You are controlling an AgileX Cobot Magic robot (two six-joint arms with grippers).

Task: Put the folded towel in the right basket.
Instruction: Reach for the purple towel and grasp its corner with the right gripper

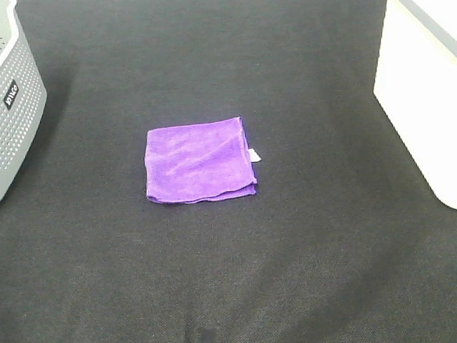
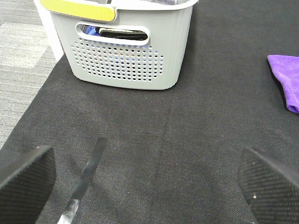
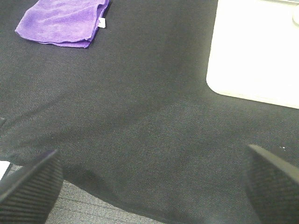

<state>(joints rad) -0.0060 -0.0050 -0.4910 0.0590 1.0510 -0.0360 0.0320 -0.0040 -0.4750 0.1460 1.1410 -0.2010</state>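
Note:
The folded purple towel lies flat on the black cloth in the middle of the table, a small white tag at its right edge. It also shows in the left wrist view and the right wrist view. The white right basket stands at the right edge; it also shows in the right wrist view. My left gripper is open and empty near the table's front left. My right gripper is open and empty near the front right. Neither arm appears in the exterior view.
A grey perforated basket with a yellow handle stands at the left edge; it also shows in the left wrist view, with dark items inside. Grey carpet floor lies beyond the table's left edge.

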